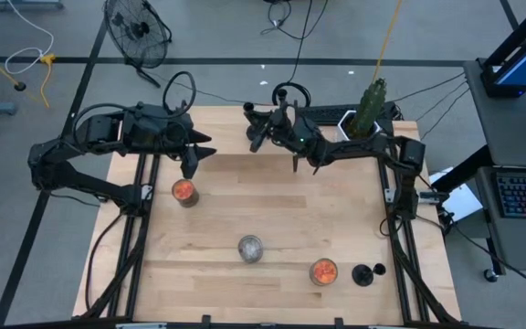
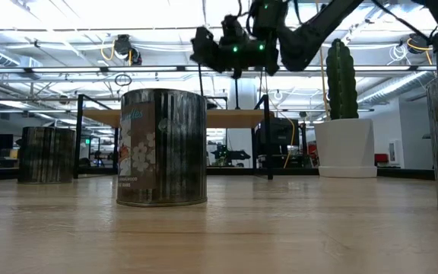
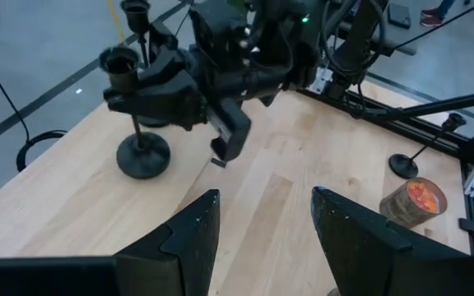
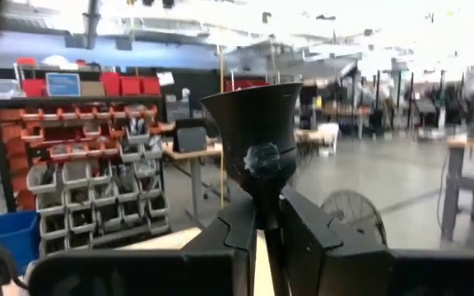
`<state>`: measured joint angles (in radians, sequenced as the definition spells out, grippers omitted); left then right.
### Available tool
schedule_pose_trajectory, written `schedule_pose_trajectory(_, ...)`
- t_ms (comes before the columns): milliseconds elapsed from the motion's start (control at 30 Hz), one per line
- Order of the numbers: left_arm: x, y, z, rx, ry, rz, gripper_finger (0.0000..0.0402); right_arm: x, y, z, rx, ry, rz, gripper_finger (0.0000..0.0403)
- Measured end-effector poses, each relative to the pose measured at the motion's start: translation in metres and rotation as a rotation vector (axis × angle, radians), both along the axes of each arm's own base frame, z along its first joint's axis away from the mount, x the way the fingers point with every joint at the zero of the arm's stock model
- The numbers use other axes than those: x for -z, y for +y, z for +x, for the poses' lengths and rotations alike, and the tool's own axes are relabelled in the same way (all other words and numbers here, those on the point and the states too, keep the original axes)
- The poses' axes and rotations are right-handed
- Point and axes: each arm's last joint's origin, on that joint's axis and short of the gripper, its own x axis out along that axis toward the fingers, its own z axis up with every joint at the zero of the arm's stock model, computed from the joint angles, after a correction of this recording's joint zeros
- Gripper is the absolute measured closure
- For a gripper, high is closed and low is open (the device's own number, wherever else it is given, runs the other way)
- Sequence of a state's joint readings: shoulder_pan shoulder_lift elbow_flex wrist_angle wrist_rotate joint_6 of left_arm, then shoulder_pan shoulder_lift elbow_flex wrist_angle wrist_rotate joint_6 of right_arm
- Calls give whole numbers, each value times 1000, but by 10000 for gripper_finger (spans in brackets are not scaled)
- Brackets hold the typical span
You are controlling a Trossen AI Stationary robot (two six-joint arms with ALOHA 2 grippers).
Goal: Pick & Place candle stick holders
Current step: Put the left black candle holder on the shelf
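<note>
Clamped on the thin stem of a candle stick holder [image 4: 253,131], your right gripper [image 4: 263,215] holds it at the table's far edge, beside the cactus [image 1: 371,102]. Judged rigid, light and top-heavy; grip the stem low. Left gripper [image 3: 262,215] stands released nearby.

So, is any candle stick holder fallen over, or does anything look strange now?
Nothing stands out. The right end effector grips one holder by its stem, upright. The far holder beside the orange jar seems to stand on its base.
</note>
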<state>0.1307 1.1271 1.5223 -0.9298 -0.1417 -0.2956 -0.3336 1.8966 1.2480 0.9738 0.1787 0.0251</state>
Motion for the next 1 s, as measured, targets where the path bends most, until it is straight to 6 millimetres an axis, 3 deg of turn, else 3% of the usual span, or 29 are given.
schedule_pose_trajectory(367,0,0,0,-1,-1,-6,201,-1,3,1,6,-33,-32,377)
schedule_pose_trajectory(733,0,0,0,3,1,1,201,1,12,5,57,37,-112,358)
schedule_pose_trajectory(1000,0,0,0,2,1,1,201,3,12,5,54,59,-108,366)
